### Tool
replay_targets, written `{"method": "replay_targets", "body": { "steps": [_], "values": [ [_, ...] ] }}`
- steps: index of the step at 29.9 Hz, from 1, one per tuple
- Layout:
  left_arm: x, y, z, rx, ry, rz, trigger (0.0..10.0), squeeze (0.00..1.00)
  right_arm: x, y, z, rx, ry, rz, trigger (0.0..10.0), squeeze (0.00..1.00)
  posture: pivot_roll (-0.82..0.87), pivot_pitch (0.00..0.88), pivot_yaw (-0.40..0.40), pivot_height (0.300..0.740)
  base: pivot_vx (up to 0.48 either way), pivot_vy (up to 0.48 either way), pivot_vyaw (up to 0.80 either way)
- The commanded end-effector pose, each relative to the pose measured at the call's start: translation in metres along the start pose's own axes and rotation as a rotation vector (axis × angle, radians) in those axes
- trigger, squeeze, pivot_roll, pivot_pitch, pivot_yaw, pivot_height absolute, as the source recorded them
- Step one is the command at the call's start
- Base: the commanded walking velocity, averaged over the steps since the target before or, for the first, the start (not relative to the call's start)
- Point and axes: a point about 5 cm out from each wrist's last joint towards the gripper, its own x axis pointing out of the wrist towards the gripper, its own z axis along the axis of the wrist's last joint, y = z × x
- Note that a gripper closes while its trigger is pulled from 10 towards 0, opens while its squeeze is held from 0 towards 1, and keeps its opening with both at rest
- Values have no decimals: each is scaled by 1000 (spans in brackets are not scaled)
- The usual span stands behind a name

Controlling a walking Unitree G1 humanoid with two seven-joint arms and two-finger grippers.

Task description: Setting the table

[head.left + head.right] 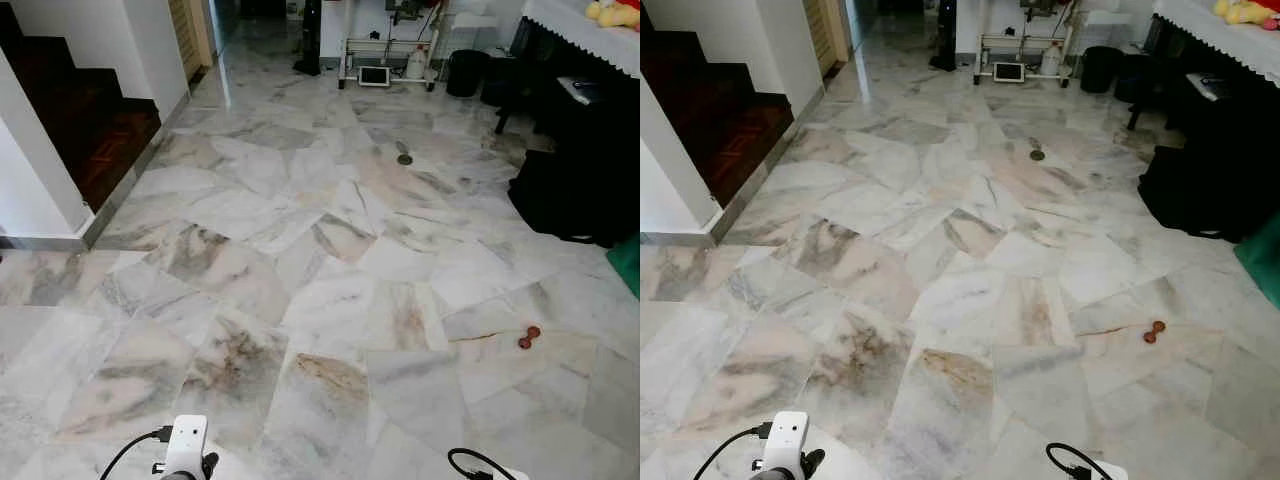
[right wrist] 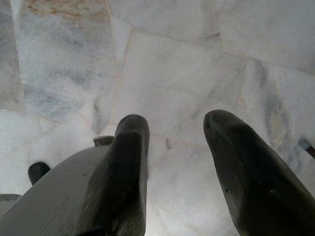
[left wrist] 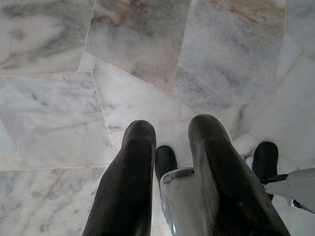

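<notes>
Standing on an open stretch of marble floor [image 1: 320, 300], the robot is looking ahead and down across a room, and judging by what lies in front of it the table-setting is barely begun, if at all. Both arms are hanging low: the left gripper [image 3: 170, 147] is pointing down at the tiles with its two black fingers [image 3: 133, 167] parted by a moderate gap and grasping nothing, and the right gripper [image 2: 177, 142] is likewise hanging over bare marble with its fingers [image 2: 236, 162] spread wide and empty. No plate, cup, cutlery or other tableware is being carried, and none can be made out anywhere on the floor or ahead, so the task's own things cannot be placed from these pictures. Far off to the right, a surface draped in a white lace-edged cloth [image 1: 580, 30] is standing above dark furniture, with something yellow and soft resting on it; whether that is the table to be set I cannot tell. A dark wooden staircase [image 1: 90, 120] is rising on the left, a small white trolley [image 1: 385, 60] is parked at the far end of the room, and a small reddish object [image 1: 526, 337] is lying on the tiles to the right. Everything is remaining to be done: finding the tableware, fetching it, and laying it out.
</notes>
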Motion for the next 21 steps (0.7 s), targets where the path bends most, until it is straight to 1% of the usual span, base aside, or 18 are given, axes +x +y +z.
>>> {"method": "replay_targets", "body": {
  "steps": [1, 8, 21],
  "values": [
    [0, -1, 2, 1, -10, 5, 10000, 0, 0, -2, -1, -2, 9, -6, 10000, 0, 72, 0, -35, 724, 0, 0, -788],
    [2, -3, 8, 18, -22, -9, 10000, 0, 0, -1, -1, -22, 15, -2, 10000, 0, 68, 0, -29, 724, 0, 0, -783],
    [2, -6, 10, 18, -20, -16, 10000, 0, 0, -1, 0, -31, 18, -6, 10000, 0, 69, 0, -27, 724, 0, 0, -781]
  ]
}}
